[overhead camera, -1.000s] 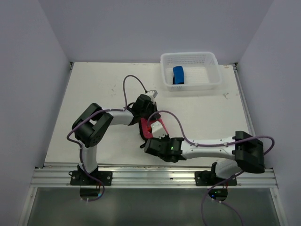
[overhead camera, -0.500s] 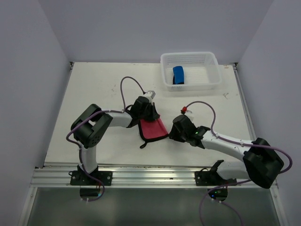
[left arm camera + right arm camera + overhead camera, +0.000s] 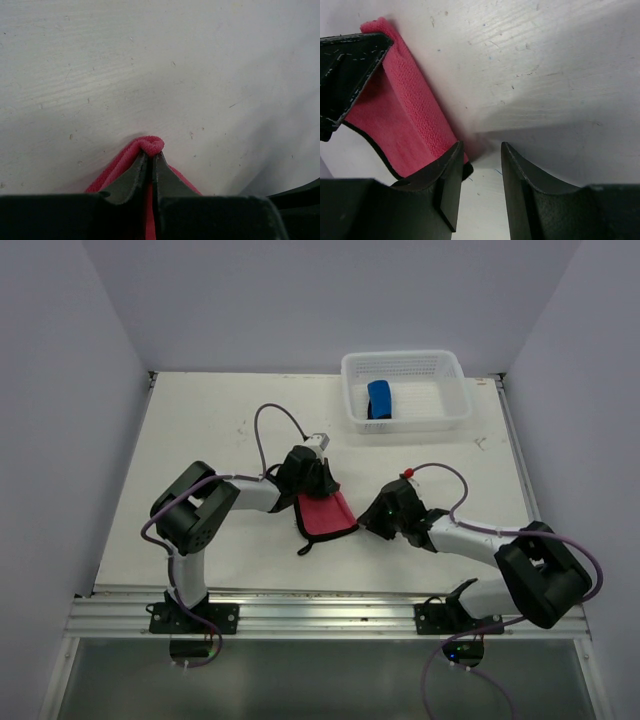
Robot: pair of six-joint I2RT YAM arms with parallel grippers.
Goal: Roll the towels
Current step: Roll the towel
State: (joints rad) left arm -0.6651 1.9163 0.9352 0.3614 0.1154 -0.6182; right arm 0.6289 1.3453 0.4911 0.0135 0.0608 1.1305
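Between the grippers, the pink towel [image 3: 325, 515] lies on the table [image 3: 200, 430], folded into a thick wedge with dark edging along its near side. At its far end the left gripper [image 3: 151, 156] pinches a raised fold of the cloth, its jaws almost together with only the fabric between them. Just right of the towel, the right gripper [image 3: 481, 147] sits low over the table, jaws partly apart and holding nothing. One of its fingers overlaps the towel's near corner, and bare table shows in the gap. Well beyond the right gripper, toward the table's far right corner, the blue towel [image 3: 379, 399] lies rolled in the basket [image 3: 405, 354].
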